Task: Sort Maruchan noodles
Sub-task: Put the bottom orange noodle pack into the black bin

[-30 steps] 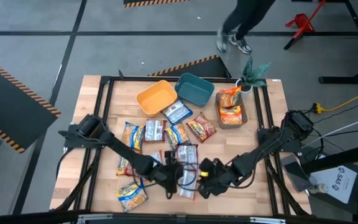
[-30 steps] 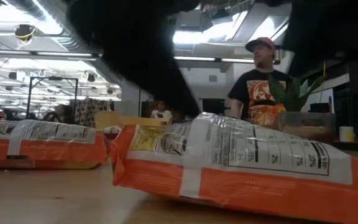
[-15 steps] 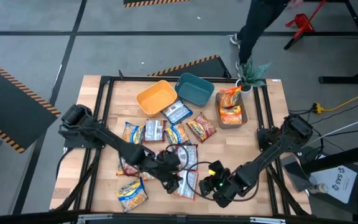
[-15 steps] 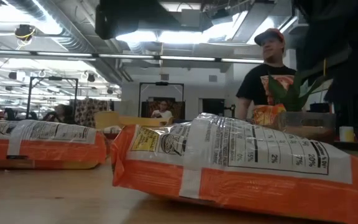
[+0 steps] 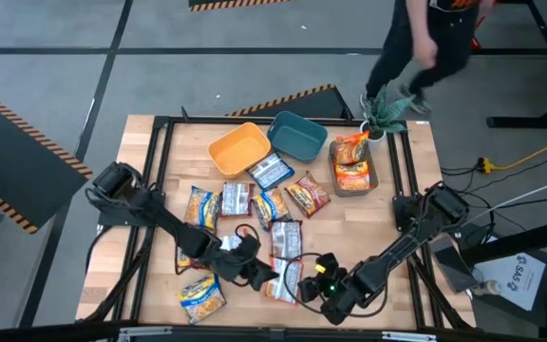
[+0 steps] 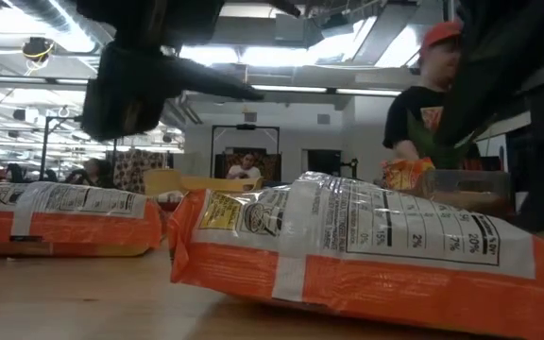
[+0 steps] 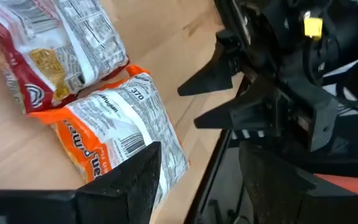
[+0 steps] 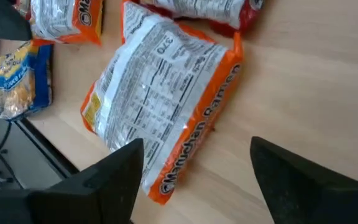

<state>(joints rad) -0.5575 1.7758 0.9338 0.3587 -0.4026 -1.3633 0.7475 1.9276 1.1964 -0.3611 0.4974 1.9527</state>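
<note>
Packet (image 8: 166, 112) flat, crinkly plastic (orange edges).

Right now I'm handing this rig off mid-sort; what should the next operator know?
Left tool: open, empty, hanging near the table's front edge.
Right tool: open, empty, above the orange noodle packet lying flat on the table.
Packets: two in the grey bin at the back right; about ten loose mid-table. Yellow bin and teal bin look empty.
Done: two packets binned.
Left: nearly all the sorting.
A person is walking past by the plant.
</note>
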